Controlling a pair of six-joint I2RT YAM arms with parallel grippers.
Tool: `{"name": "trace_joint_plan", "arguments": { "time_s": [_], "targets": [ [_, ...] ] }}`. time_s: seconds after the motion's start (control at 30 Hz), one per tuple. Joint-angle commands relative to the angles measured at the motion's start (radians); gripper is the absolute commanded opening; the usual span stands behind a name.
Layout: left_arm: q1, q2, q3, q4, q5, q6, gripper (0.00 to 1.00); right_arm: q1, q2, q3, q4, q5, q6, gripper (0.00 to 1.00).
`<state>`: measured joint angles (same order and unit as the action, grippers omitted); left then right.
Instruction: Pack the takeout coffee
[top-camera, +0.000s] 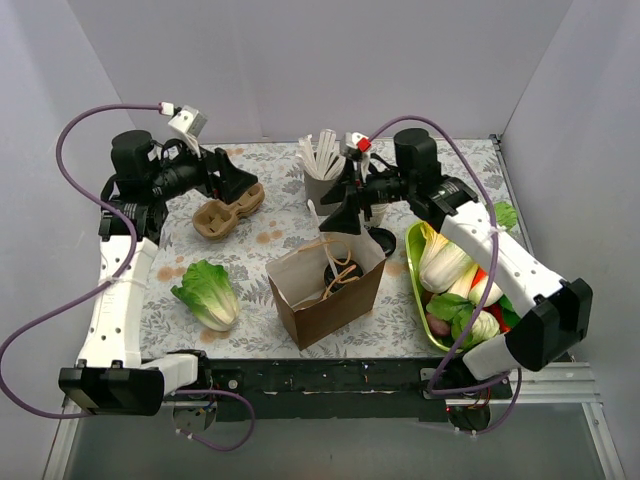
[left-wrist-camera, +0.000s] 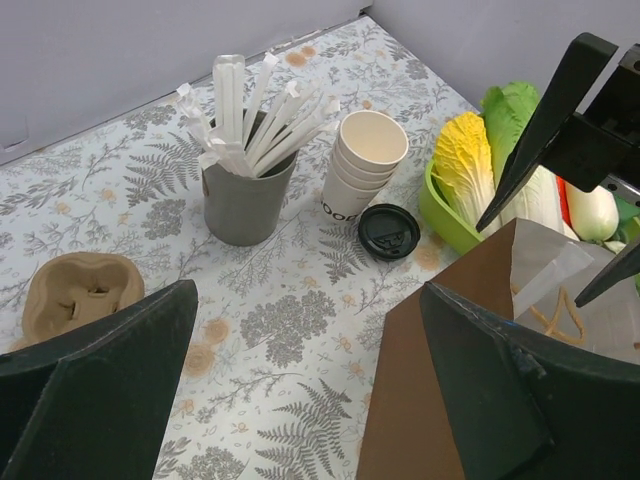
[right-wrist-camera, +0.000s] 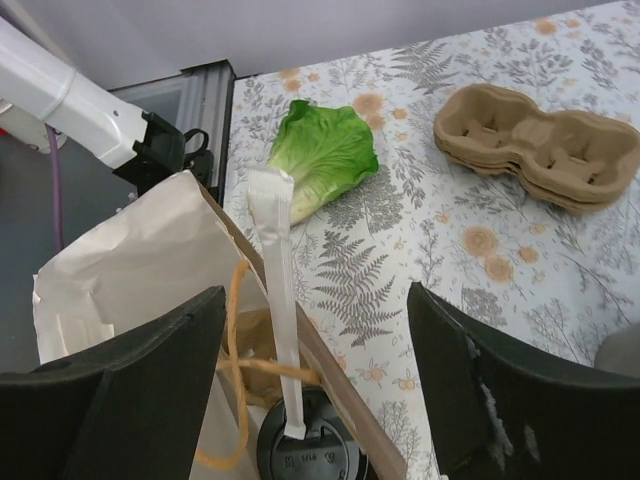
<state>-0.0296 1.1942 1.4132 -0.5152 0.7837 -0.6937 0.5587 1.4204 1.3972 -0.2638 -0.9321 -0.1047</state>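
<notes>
Under the right gripper (top-camera: 345, 212), overhead view: brown paper bag (top-camera: 325, 292), standing open, with the takeout coffee (top-camera: 338, 275) inside, black lid up. The jaws are spread wide and hold nothing.
- Just right of that gripper: loose black lid (top-camera: 381, 240) flat on the table.
- Farther right: green tray (top-camera: 412, 265) of vegetables.
- Behind it: grey cup of white sticks (top-camera: 322, 165).
- Under the left gripper (top-camera: 238, 187), likewise wide apart and empty: pulp cup carrier (top-camera: 222, 218).
- Back toward that arm's base: lettuce head (top-camera: 208, 293).
- Surface: fern-print table cover (top-camera: 270, 165). Plain pale walls stand on three sides.

Left wrist view: only bare cover lies between the left fingers (left-wrist-camera: 110, 380).
- Ahead: the sticks cup, and beside it a stack of lidless cream cups (left-wrist-camera: 365, 165), with the loose lid just before the stack.
- Ahead to the right: a bag corner, and the tray holding napa cabbage (left-wrist-camera: 465, 165).
- Ahead to the left: the carrier.

Right wrist view: straight below the parted fingers (right-wrist-camera: 520, 400), the coffee's lid sits deep in the bag.
- White stick (right-wrist-camera: 280, 300): leans from the lid up to the bag's rim.
- Twine handle (right-wrist-camera: 235, 370): loops beside the stick.
- Beyond the bag: lettuce, and the carrier to its right.
</notes>
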Motion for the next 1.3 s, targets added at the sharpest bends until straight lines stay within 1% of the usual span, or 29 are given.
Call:
{"name": "trace_joint_plan", "arguments": {
  "time_s": [0.0,0.07,0.1,0.17,0.2,0.23,0.27,0.4,0.43,0.5,0.53,0.6,0.63,0.7,0.83,0.87,0.97,1.07,1.1,1.17,1.2,1.27],
  "targets": [
    [-0.003,-0.059,-0.013,-0.043,-0.063,0.063,0.95,0.055,0.067,0.094,0.069,-0.057,0.011,0.77],
    [-0.003,-0.068,-0.016,-0.052,-0.078,0.074,0.95,0.064,0.092,0.115,0.089,-0.071,0.028,0.69],
    [-0.003,-0.074,-0.017,-0.06,-0.081,0.086,0.95,0.066,0.11,0.123,0.1,-0.089,0.058,0.58],
    [-0.001,-0.081,-0.022,-0.066,-0.09,0.095,0.95,0.069,0.121,0.138,0.115,-0.129,0.083,0.41],
    [-0.001,-0.082,-0.028,-0.069,-0.093,0.102,0.95,0.069,0.13,0.161,0.115,-0.138,0.094,0.2],
    [-0.001,-0.088,-0.031,-0.071,-0.1,0.103,0.95,0.07,0.13,0.172,0.107,-0.14,0.097,0.04],
    [-0.001,-0.088,-0.037,-0.071,-0.1,0.105,0.95,0.069,0.129,0.186,0.1,-0.133,0.096,0.01],
    [-0.001,-0.087,-0.057,-0.069,-0.098,0.105,0.95,0.066,0.112,0.285,0.063,-0.117,0.072,0.01],
    [-0.003,-0.085,-0.063,-0.069,-0.098,0.108,0.95,0.064,0.112,0.354,0.06,-0.114,0.08,0.01],
    [-0.003,-0.079,-0.069,-0.068,-0.092,0.108,0.95,0.058,0.109,0.416,0.075,-0.106,0.097,0.01],
    [-0.001,-0.076,-0.072,-0.068,-0.089,0.106,0.95,0.058,0.104,0.451,0.11,-0.099,0.124,0.01],
    [-0.001,-0.071,-0.079,-0.066,-0.086,0.106,0.95,0.055,0.078,0.46,0.176,-0.065,0.164,0.01],
    [-0.003,-0.07,-0.083,-0.063,-0.083,0.105,0.95,0.053,0.072,0.468,0.237,-0.056,0.187,0.01],
    [-0.003,-0.064,-0.089,-0.062,-0.083,0.105,0.95,0.053,0.077,0.497,0.285,-0.033,0.235,0.01],
    [-0.003,-0.053,-0.1,-0.063,-0.084,0.106,0.95,0.053,0.118,0.609,0.347,-0.022,0.292,0.01],
    [-0.001,-0.05,-0.1,-0.062,-0.086,0.105,0.95,0.055,0.141,0.665,0.359,-0.014,0.306,0.01],
    [-0.003,-0.045,-0.102,-0.06,-0.092,0.106,0.95,0.069,0.161,0.72,0.363,0.004,0.353,0.01],
    [-0.003,-0.05,-0.108,-0.06,-0.103,0.111,0.95,0.105,0.131,0.646,0.382,-0.017,0.379,0.01],
    [-0.003,-0.051,-0.111,-0.063,-0.106,0.112,0.95,0.115,0.12,0.566,0.397,-0.022,0.401,0.01],
    [-0.003,-0.054,-0.114,-0.062,-0.113,0.118,0.95,0.142,0.086,0.488,0.411,-0.031,0.424,0.01],
    [-0.001,-0.054,-0.115,-0.063,-0.116,0.12,0.95,0.151,0.077,0.403,0.42,-0.042,0.427,0.01],
    [-0.003,-0.056,-0.117,-0.065,-0.124,0.126,0.95,0.171,0.046,0.308,0.433,-0.062,0.438,0.01]
  ]
}}
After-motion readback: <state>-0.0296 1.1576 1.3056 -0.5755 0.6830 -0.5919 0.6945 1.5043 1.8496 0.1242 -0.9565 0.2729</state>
